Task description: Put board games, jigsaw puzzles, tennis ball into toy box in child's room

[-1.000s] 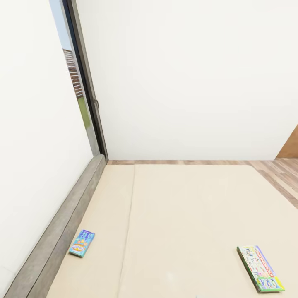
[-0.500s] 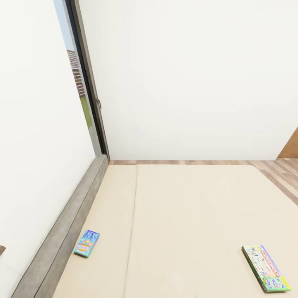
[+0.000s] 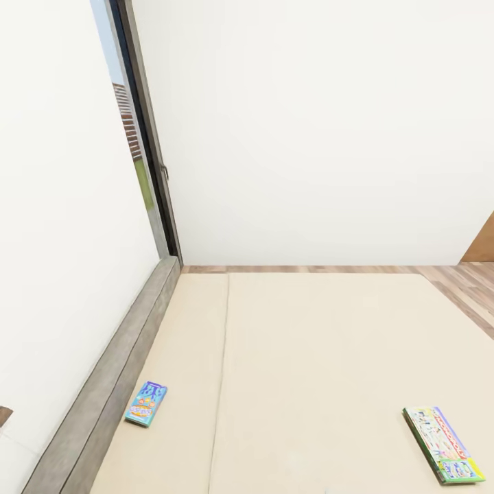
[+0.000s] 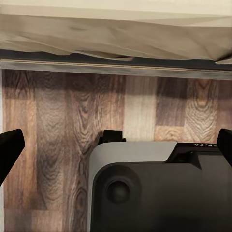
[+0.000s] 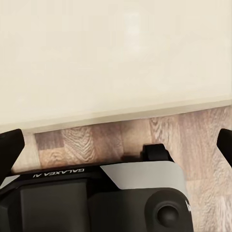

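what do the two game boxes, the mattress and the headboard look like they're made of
Blue game box: probably printed cardboard, thin and flat with bright cartoon art. Green-edged game box: likely the same, with a slightly glossy print. Mattress: matte beige fabric, plain, with one long seam. Headboard: grey with streaks like weathered wood or coarse cloth; the render leaves that open.

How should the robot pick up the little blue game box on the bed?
The blue game box lies flat on the bed, close to the grey headboard. Probably best from above, pinching its two long edges across the narrow width. Its flat pose leaves nothing else to grab.
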You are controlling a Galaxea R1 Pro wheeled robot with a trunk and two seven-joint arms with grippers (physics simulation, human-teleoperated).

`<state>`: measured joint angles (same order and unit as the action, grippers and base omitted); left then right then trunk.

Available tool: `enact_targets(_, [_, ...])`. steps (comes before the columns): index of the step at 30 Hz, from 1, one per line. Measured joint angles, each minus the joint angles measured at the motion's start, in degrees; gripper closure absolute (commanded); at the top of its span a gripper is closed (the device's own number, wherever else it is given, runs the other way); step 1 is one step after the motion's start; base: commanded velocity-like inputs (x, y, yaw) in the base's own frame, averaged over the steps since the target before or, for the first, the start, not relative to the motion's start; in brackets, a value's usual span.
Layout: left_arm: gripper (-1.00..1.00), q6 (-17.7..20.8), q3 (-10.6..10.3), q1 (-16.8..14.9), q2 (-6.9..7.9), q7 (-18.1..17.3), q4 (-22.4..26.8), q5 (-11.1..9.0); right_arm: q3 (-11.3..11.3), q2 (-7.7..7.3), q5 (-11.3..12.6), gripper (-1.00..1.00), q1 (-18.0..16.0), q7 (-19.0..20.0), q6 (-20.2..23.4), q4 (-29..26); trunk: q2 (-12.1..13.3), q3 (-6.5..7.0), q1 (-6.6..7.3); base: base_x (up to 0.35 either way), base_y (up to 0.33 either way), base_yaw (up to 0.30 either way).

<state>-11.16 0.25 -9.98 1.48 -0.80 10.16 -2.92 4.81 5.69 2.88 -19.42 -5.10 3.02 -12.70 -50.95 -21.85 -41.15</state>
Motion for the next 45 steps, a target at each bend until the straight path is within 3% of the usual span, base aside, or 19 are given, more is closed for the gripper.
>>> enact_targets(17, [-1.00,0.63,0.36,-0.04,0.10,0.23,0.29,-0.05,0.02,0.04,0.29,-1.00,0.00,-0.02,0.06,-0.03,0.00,0.00,0.00,0.000,0.000,0.000])
enact_targets(22, [-1.00,2.42,0.56,-0.86,0.60,0.18,1.07,-0.18,0.04,0.03,0.30,-1.00,0.01,-0.07,0.08,-0.02,0.00,0.00,0.00,0.000,0.000,0.000])
enact_targets(31, [-1.00,15.10,0.80,-7.62,1.04,0.29,7.41,-0.18,0.02,0.05,0.30,-1.00,0.00,-0.08,0.13,0.00,0.00,0.01,0.00,0.000,0.000,0.000])
enact_targets(39, [-1.00,21.93,0.93,-11.60,1.38,0.38,11.92,-0.23,0.01,0.06,0.30,-1.00,0.00,-0.03,0.13,-0.03,0.00,0.01,0.00,0.000,0.000,0.000])
enact_targets(45, [-1.00,27.71,2.59,-17.02,1.76,0.37,12.74,-0.20,0.01,0.07,0.24,-1.00,0.00,0.00,0.08,-0.02,0.00,0.01,0.00,0.000,0.000,0.000])
